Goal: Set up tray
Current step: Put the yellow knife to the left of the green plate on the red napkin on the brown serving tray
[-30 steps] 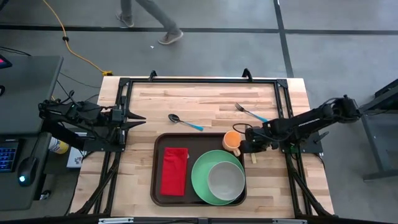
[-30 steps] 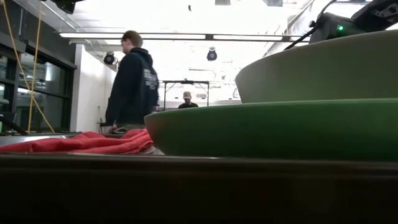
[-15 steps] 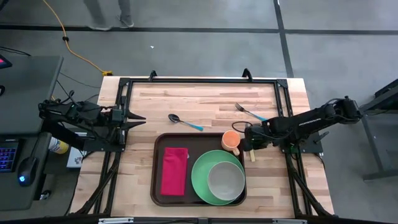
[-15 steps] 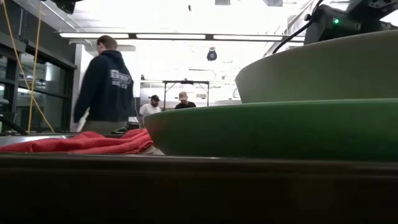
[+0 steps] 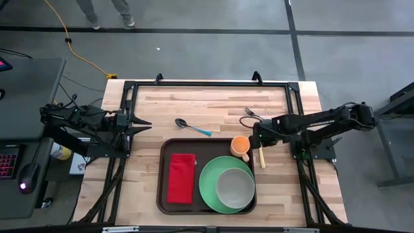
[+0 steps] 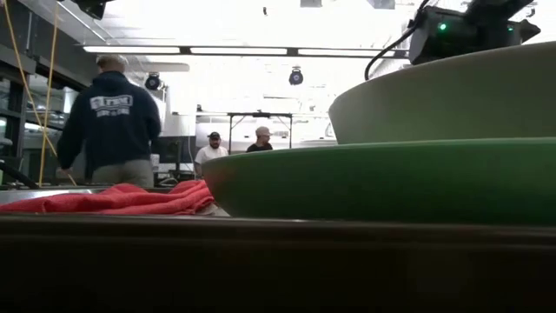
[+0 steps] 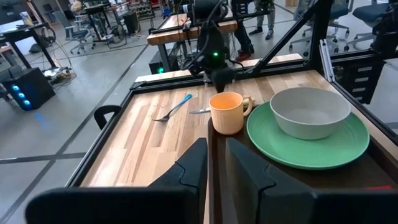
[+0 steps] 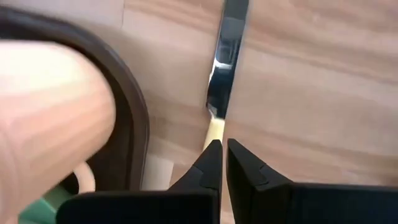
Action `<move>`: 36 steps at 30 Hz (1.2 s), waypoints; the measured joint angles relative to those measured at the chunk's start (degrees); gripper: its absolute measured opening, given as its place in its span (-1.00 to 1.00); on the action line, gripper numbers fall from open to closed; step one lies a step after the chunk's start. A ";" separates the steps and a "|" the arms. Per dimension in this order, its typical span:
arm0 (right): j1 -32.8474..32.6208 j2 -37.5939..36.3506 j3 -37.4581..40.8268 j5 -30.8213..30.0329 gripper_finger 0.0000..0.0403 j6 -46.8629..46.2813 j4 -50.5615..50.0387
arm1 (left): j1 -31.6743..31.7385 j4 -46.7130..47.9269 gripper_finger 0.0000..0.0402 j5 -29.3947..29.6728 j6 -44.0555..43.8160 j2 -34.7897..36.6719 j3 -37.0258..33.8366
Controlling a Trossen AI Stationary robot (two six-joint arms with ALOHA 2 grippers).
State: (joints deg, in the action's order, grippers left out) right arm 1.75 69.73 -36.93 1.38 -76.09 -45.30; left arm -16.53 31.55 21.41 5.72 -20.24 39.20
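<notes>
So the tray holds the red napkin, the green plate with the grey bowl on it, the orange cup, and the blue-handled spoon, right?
Not quite: the blue-handled spoon is not in the tray. The high view shows it lying on the bare table beyond the tray's far rim. The red napkin, green plate, grey bowl and orange cup are in it.

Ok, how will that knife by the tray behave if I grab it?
The knife lies flat on the table, so it may slide or pivot when nudged. It looks thin, stiff and probably light. Its shiny blade is likely slippery; the pale handle just ahead of the right tool seems the safer grip.
</notes>
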 joint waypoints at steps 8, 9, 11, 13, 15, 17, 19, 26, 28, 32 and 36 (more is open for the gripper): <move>7.55 0.00 -0.02 -0.97 -1.00 5.76 0.39 | 0.00 0.24 -0.56 -0.04 -0.85 -0.01 0.00; 8.84 0.00 -0.04 -1.02 -1.00 6.96 0.77 | 0.00 0.36 -0.56 -0.04 -1.04 0.01 0.00; 11.26 0.00 -0.04 -1.44 -1.00 8.98 1.37 | 0.01 0.39 -0.56 -0.04 -1.09 0.00 0.00; 13.23 0.00 -0.04 -1.72 -1.00 10.49 2.38 | 0.00 0.39 -0.56 -0.04 -1.09 0.01 0.00; 14.58 0.00 -0.07 -1.57 -1.00 11.45 3.03 | 0.00 0.39 -0.56 -0.04 -1.11 0.01 0.00; 15.23 0.14 -0.07 -1.50 -1.00 11.80 3.78 | 0.00 0.39 -0.56 -0.04 -1.19 0.01 0.00; 15.29 0.64 -0.09 -1.40 -1.00 12.18 4.92 | 0.00 0.39 -0.56 -0.04 -1.29 -0.01 0.00; 9.77 1.45 -0.11 3.32 -1.00 10.01 2.80 | 0.00 0.39 -0.56 -1.16 -1.51 0.00 0.00; 6.42 0.97 -0.11 1.76 -1.00 6.58 1.15 | 0.00 0.39 -0.56 -1.38 -1.55 0.01 0.00; -0.81 0.42 -0.11 2.62 -1.00 -0.80 0.80 | 0.01 0.44 -0.56 -1.36 -1.63 0.00 0.00; -10.82 0.37 -0.11 2.92 -1.00 -10.85 3.16 | 0.00 1.16 -0.56 -1.36 -1.68 0.01 0.02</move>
State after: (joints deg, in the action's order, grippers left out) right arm -9.07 70.11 -37.04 4.30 -86.94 -42.14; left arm -16.53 32.71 20.05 4.03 -20.23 39.22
